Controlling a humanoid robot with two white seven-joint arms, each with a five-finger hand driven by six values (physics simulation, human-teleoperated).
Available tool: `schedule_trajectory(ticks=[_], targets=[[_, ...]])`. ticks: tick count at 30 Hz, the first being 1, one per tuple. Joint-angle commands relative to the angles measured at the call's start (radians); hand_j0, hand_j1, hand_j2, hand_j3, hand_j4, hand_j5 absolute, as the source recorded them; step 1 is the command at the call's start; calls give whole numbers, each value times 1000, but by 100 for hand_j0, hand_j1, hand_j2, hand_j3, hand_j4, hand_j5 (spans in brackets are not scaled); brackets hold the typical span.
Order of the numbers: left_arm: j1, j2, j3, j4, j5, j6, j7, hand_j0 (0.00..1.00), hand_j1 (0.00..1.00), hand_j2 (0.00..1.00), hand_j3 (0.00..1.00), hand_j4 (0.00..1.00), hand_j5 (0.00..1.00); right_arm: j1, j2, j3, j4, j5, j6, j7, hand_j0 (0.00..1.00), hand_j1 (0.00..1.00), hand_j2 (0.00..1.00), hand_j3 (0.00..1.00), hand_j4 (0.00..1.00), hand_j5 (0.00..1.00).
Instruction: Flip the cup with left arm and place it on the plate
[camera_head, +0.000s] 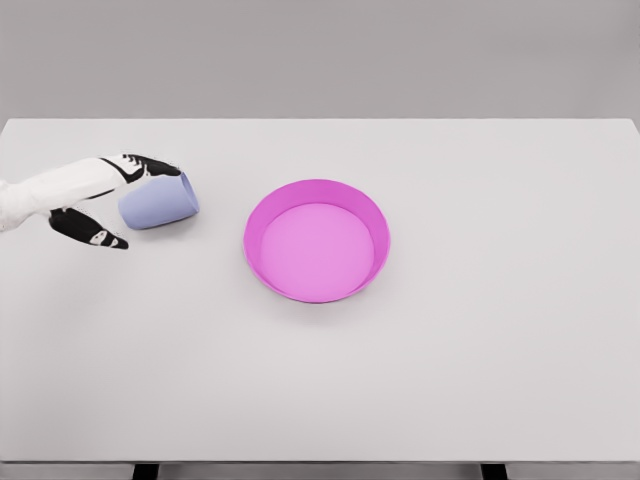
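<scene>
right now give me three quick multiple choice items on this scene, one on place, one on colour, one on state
1. Where is the cup relative to the plate?
A. on it
B. to its left on the table
C. behind it

2. What colour is the plate?
A. magenta
B. green
C. white

3. How does the cup stand?
A. upright
B. upside down
C. on its side

Answers:
1 B: the cup lies apart from the plate, toward the picture's left.
2 A: rim and floor are magenta pink.
3 C: it lies on its side, the left hand open beside it.
</scene>
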Motion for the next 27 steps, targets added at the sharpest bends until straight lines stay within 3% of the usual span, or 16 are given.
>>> schedule_trajectory(ticks=[1, 3, 6, 9, 11, 15, 19, 23, 27], targets=[[0, -2, -84, 24, 6, 2, -9, 100, 100, 100, 100, 100, 100, 0, 0, 0, 0, -1, 0, 0, 100, 100, 100, 100, 100, 100], [-12, -2, -82, 33, 12, 2, -7, 100, 100, 100, 100, 100, 100, 0, 0, 0, 0, -1, 0, 0, 100, 100, 100, 100, 100, 100], [-40, 0, -82, 43, 96, 2, -7, 100, 100, 100, 100, 100, 100, 0, 0, 0, 0, 1, 0, 0, 100, 100, 100, 100, 100, 100], [-75, -13, -82, 43, 131, 2, -7, 100, 100, 100, 100, 100, 100, 0, 0, 0, 0, 1, 0, 0, 100, 100, 100, 100, 100, 100], [-77, -49, -84, 55, 131, 158, -7, 100, 100, 100, 100, 100, 100, 0, 0, 0, 0, -1, 0, 0, 100, 100, 100, 100, 100, 100], [-95, -56, -82, 104, 130, 263, -7, 100, 100, 100, 100, 100, 100, 0, 0, 0, 0, 1, -2, 0, 100, 100, 100, 100, 100, 100], [-121, -103, -84, 106, 130, 267, -7, 100, 100, 100, 100, 100, 100, 0, 0, 0, 0, -1, 0, 0, 100, 100, 100, 100, 100, 100], [-124, -168, -107, 110, 125, 372, -7, 100, 100, 100, 100, 100, 100, 0, 0, 0, 0, -1, 0, 0, 100, 100, 100, 100, 100, 100], [-133, -180, -107, 142, 127, 407, -7, 100, 100, 100, 100, 100, 100, 0, 0, 0, 0, 1, 0, 0, 100, 100, 100, 100, 100, 100]])
